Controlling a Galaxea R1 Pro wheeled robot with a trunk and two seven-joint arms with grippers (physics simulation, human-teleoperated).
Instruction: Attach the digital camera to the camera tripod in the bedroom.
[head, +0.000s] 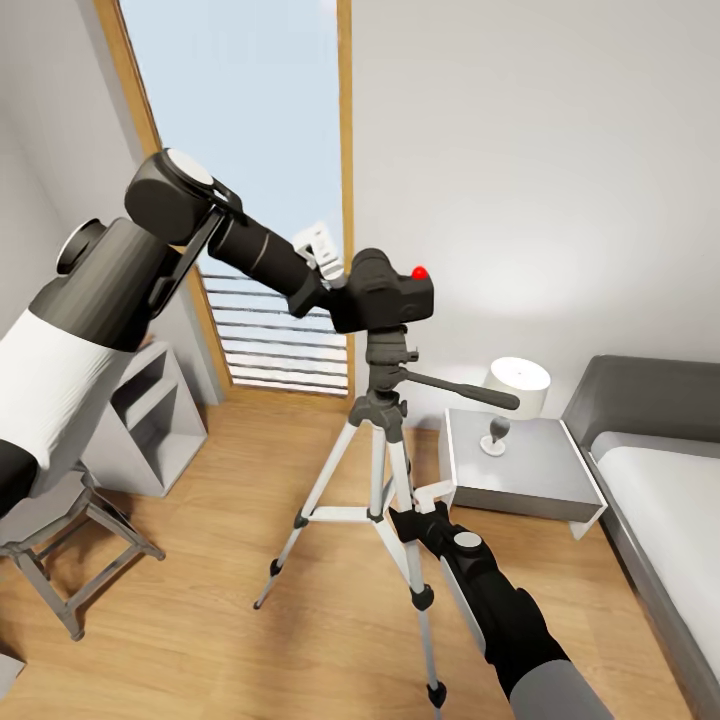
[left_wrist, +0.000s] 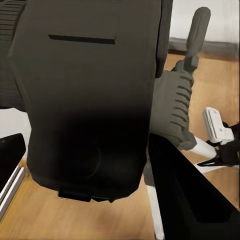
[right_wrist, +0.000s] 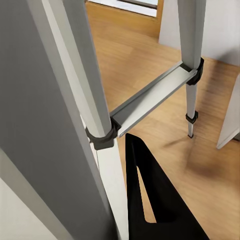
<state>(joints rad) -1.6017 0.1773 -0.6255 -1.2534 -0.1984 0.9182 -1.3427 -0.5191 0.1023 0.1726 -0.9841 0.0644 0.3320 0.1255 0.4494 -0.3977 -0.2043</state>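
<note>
The black digital camera (head: 385, 290), red spot on top, sits right over the dark head of the camera tripod (head: 385, 400), touching or just above it. My left gripper (head: 340, 292) is shut on the camera's left side. In the left wrist view the camera body (left_wrist: 85, 90) sits between my black fingers (left_wrist: 192, 200), with the pan handle (left_wrist: 195, 30) beyond. My right gripper (head: 408, 516) is low down, shut on the tripod's front right leg (head: 405, 500). The right wrist view shows that silver leg (right_wrist: 95, 100) against one black finger (right_wrist: 150, 200); the other finger is hidden.
A tall wood-framed window (head: 250, 150) stands behind the tripod. A grey nightstand (head: 530, 480) with a white lamp (head: 515, 385) is to the right, and a grey bed (head: 660, 500) is beyond it. A white shelf (head: 150, 420) and a stool (head: 70, 560) stand at left.
</note>
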